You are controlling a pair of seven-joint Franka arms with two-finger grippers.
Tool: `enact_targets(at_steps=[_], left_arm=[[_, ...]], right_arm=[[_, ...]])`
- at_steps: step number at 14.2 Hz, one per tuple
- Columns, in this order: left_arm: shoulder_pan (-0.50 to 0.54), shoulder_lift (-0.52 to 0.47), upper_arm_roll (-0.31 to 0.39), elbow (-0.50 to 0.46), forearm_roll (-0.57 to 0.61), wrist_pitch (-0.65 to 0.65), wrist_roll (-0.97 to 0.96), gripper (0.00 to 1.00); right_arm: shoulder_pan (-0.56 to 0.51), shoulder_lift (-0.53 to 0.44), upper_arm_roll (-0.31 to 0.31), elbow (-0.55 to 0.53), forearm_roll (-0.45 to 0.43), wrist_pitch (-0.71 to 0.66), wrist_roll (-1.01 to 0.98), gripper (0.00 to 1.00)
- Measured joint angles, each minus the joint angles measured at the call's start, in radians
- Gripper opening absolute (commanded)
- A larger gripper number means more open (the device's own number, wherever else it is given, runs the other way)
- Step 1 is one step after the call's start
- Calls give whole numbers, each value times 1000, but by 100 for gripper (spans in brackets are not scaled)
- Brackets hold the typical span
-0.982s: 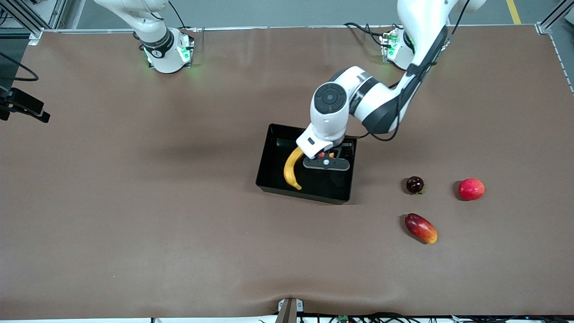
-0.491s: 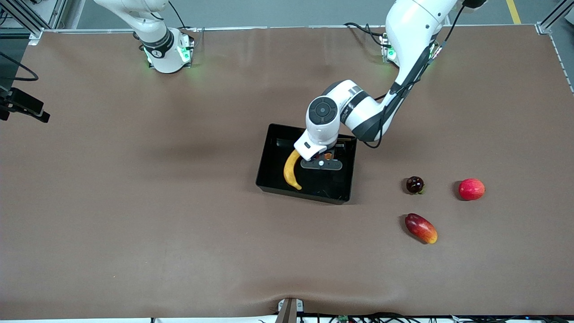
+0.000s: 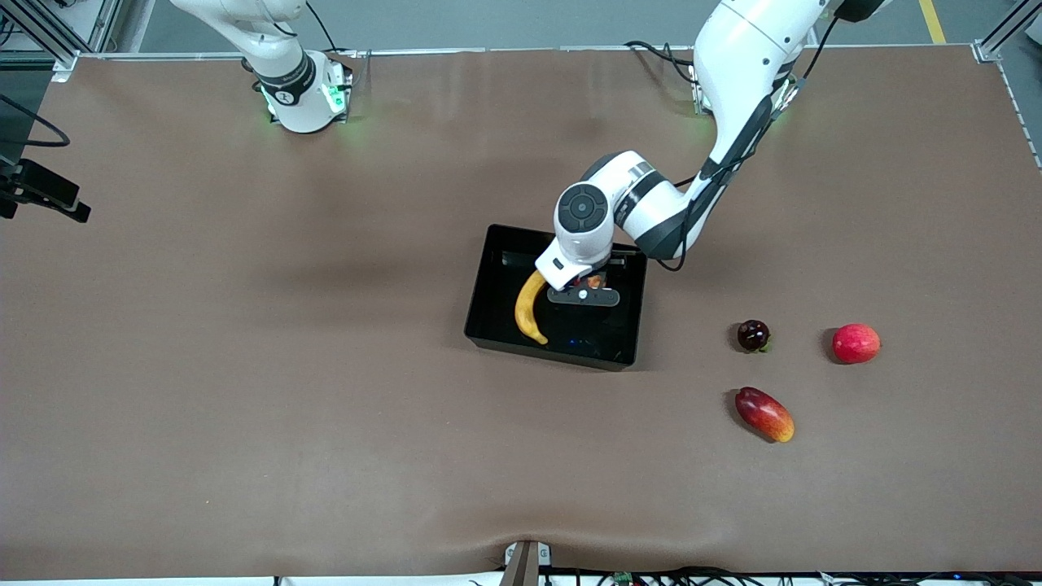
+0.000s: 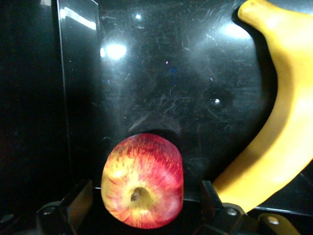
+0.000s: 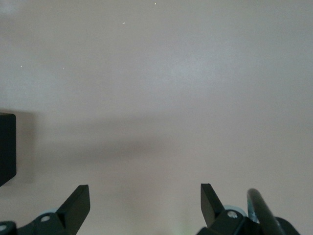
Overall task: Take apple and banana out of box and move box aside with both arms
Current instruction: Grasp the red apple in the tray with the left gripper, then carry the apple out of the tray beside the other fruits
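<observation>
The black tray (image 3: 488,277) stands mid-table. The yellow banana (image 3: 527,309) lies in it along the wall toward the right arm's end. It also shows in the left wrist view (image 4: 279,137). My left gripper (image 3: 588,286) is down inside the tray beside the banana. In the left wrist view the red apple with yellow streaks (image 4: 143,181) sits between the fingers of my left gripper (image 4: 143,196), low over the tray floor (image 4: 161,73). There is a gap on each side, so the jaws are open. My right gripper (image 5: 144,196) is open and empty over bare table, at the left edge of the front view.
Toward the left arm's end lie a dark maroon round fruit (image 3: 753,334), a round red fruit (image 3: 855,343) and, nearer the front camera, an oblong red-yellow mango (image 3: 764,413). A black tray corner (image 5: 6,147) shows in the right wrist view.
My left arm has drawn in and lowered its hand deeper into the tray with the apple. The banana and the loose fruits have not moved.
</observation>
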Motion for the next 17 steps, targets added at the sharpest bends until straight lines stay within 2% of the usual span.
enact_targets(at_steps=[2,3,7,10,12,17], left_arm=[[-5,10,-1,0,0,5,1,16],[-7,11,-1,0,0,6,1,0],[-8,9,-1,13,0,14,3,0],[-6,-6,-1,63,0,6,14,0],[0,-35,0,112,0,-46,14,0],[48,-132,3,266,-4,-283,82,0]], right_arm=[[0,0,0,0,0,0,0,100],[0,0,0,0,0,0,0,100],[0,0,0,0,0,0,0,100],[0,0,0,1,0,0,0,100],[0,0,0,1,0,0,0,100],[0,0,0,1,0,0,0,100]])
